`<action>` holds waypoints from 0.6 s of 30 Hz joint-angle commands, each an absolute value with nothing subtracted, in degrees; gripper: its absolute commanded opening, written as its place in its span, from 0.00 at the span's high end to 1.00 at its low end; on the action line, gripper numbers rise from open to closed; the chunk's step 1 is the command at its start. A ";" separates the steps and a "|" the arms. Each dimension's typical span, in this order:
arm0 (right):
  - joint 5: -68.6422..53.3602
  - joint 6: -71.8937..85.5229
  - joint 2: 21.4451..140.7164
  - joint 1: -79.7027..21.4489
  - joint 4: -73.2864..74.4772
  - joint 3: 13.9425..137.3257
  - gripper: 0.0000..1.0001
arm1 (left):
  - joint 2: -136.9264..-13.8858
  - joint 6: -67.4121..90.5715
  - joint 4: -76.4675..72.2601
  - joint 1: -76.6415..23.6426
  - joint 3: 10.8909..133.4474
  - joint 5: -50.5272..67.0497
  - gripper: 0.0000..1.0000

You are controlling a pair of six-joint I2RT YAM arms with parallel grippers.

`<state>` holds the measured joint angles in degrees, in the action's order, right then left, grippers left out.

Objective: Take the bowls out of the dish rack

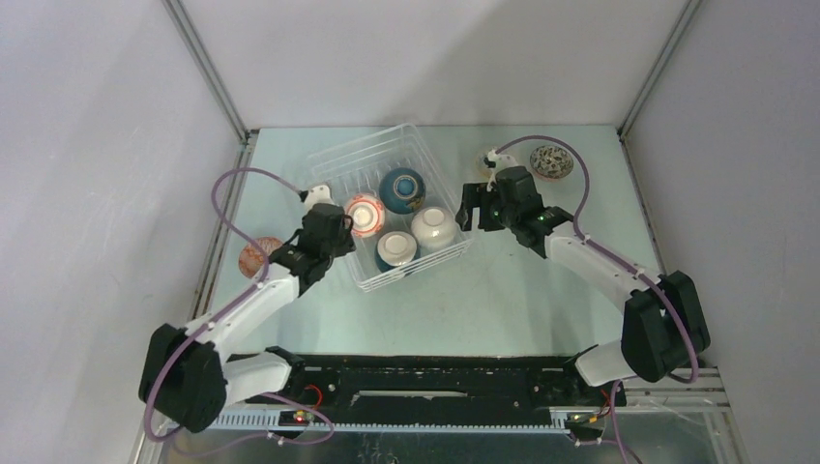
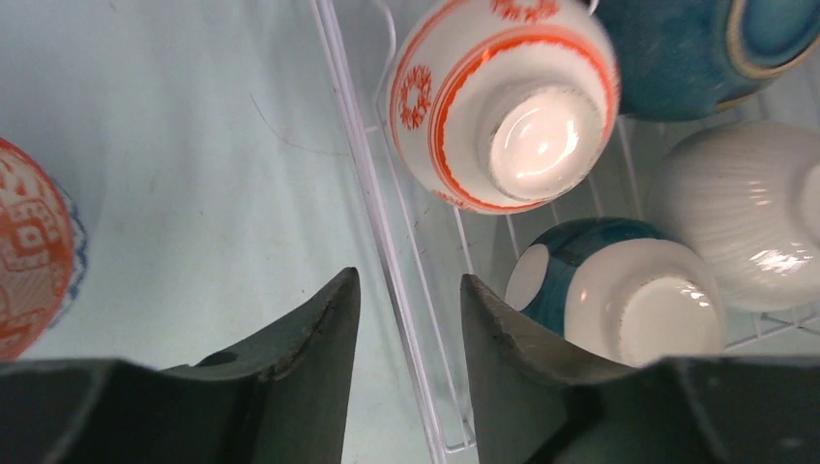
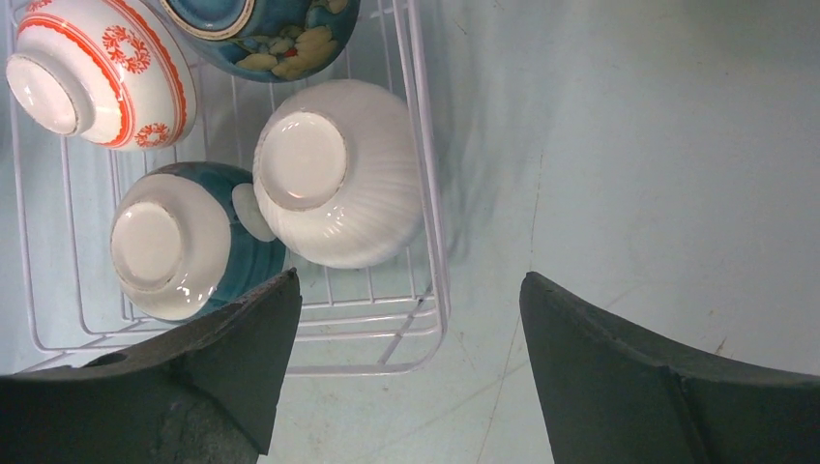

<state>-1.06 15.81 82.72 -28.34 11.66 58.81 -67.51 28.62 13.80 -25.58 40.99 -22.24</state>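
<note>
Four upturned bowls (image 1: pixel 396 248) wait in the dish rack (image 1: pixel 353 169) on the desk (image 1: pixel 522 300).
My left jaws, parted and empty, straddle its wall beside the red-ringed bowl (image 2: pixel 503 101); next, I judge, shift inward over it. My right jaws gape empty by the white bowl (image 3: pixel 338 174).

A pale green table (image 1: pixel 503 300), faintly marked with what may be scratches (image 2: pixel 280 126), stands between grey walls (image 1: pixel 97 145).
</note>
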 commanded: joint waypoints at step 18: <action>-10.60 13.44 77.42 -30.29 3.85 55.40 0.18 | -59.09 23.66 20.13 -25.75 52.20 -2.78 0.01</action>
<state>-6.92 15.49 78.48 -28.69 7.27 55.77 -55.37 26.72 19.62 -25.61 47.53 -8.64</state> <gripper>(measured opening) 0.827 0.993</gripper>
